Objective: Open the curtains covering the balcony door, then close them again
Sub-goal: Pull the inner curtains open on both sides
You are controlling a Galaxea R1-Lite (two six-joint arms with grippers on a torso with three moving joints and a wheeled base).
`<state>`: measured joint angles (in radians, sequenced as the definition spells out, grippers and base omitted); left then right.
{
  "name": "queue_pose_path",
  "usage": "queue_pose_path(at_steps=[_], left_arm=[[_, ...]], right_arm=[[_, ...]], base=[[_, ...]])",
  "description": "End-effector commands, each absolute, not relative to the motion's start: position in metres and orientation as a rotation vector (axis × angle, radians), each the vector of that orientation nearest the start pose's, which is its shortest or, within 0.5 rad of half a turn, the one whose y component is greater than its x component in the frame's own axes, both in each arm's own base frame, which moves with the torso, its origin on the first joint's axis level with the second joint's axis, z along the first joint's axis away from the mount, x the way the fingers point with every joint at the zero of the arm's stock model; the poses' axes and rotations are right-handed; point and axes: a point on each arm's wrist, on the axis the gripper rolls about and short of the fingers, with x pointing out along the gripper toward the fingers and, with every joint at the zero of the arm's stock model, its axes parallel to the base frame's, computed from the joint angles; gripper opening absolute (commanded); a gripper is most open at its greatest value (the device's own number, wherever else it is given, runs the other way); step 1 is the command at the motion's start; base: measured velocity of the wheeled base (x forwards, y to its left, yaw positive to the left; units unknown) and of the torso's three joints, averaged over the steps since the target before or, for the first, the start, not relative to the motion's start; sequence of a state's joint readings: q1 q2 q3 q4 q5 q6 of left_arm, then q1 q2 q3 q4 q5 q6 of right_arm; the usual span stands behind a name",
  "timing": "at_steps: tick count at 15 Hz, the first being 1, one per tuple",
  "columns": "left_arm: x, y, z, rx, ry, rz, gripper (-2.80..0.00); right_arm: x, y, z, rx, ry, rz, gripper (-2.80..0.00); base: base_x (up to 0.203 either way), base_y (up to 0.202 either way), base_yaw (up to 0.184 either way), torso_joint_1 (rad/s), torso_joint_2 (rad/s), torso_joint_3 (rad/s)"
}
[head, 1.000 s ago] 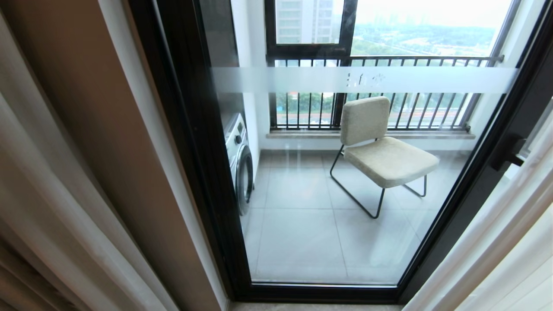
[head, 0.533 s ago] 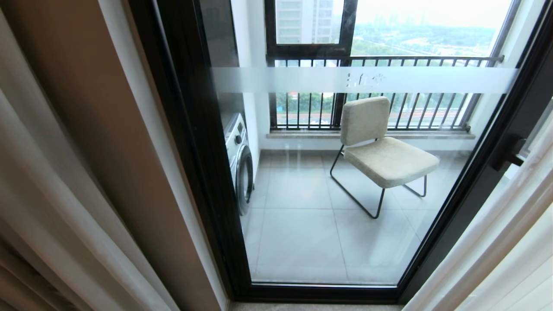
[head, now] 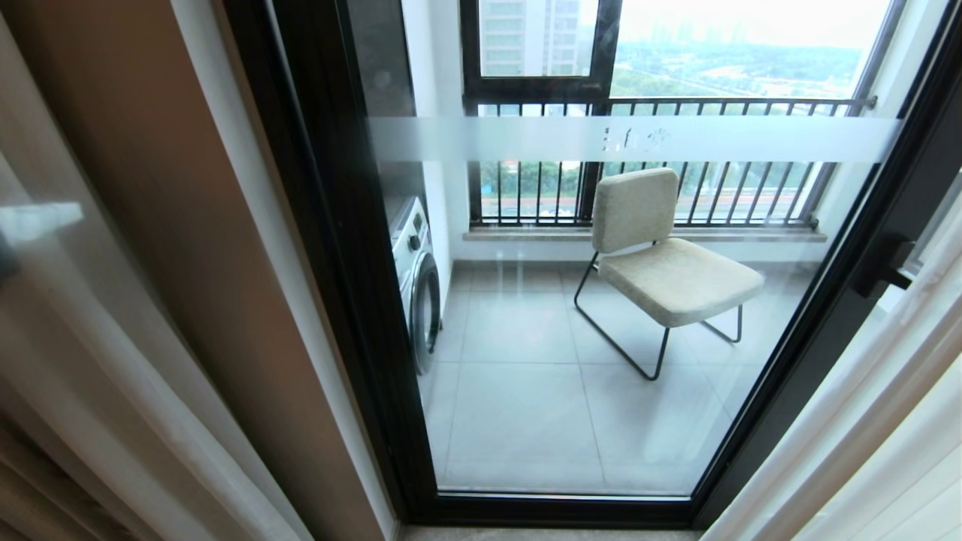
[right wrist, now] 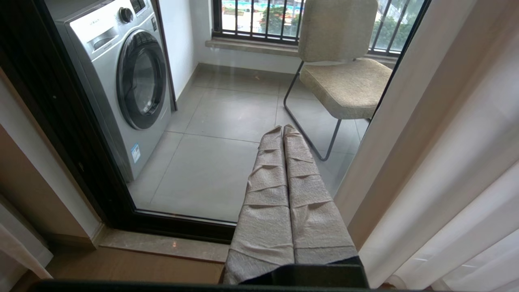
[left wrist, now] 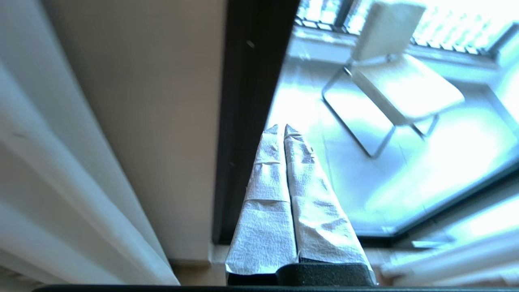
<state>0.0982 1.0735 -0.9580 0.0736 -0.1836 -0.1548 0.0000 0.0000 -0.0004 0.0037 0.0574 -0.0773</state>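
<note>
The balcony door [head: 331, 225] stands uncovered, its glass crossed by a frosted band [head: 526, 139], with a dark handle [head: 883, 263] on the right frame. The curtains are drawn to both sides: a white sheer hangs at the left [head: 90, 361] and another at the right [head: 864, 421]. My left gripper [head: 45, 214] shows as a pale blur at the far left edge, by the left sheer. In the left wrist view the left gripper [left wrist: 283, 126] is shut and empty, pointing at the dark frame [left wrist: 247, 101], curtain [left wrist: 61, 162] beside it. My right gripper [right wrist: 282, 127] is shut and empty, low before the glass, the right curtain [right wrist: 446, 142] beside it.
Behind the glass stand a beige chair [head: 661, 263] on a black wire frame and a washing machine [head: 417, 278]. A barred window [head: 676, 105] closes the balcony's far side. A beige wall strip [head: 150, 150] lies between the left curtain and the door frame.
My left gripper has swung into the head view at the far left edge, where nothing showed before. The curtains, the door and the right arm have not moved.
</note>
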Motion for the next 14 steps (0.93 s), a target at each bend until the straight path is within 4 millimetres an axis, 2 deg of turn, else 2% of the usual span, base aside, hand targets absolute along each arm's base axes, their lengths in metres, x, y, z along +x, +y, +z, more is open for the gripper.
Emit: queue_pose_path(at_steps=[1,5,10,11,14], left_arm=[[0.136,-0.011,0.277,-0.176,0.284,-0.158,-2.8],[0.108,-0.008,0.225,-0.172,0.311,-0.123,-2.8],[0.053,-0.002,0.148,-0.118,0.123,-0.08,-2.8],[0.042,-0.001,0.137,-0.11,0.072,-0.069,-2.8],[0.017,-0.001,0.121,-0.096,-0.009,-0.026,-2.8]], right_arm=[[-0.023,0.001,0.075,-0.078,0.001,0.058,-2.8],[-0.023,0.001,0.075,-0.078,0.001,0.058,-2.8],[-0.023,0.001,0.076,-0.078,-0.001,0.057,-2.8],[-0.023,0.001,0.075,-0.078,0.001,0.058,-2.8],[-0.023,0.001,0.075,-0.077,0.001,0.058,-2.8]], base=[[0.0,0.0,0.0,0.0,0.0,0.0],[0.0,0.0,0.0,0.0,0.0,0.0],[0.0,0.0,0.0,0.0,0.0,0.0],[0.0,0.0,0.0,0.0,0.0,0.0],[0.0,0.0,0.0,0.0,0.0,0.0]])
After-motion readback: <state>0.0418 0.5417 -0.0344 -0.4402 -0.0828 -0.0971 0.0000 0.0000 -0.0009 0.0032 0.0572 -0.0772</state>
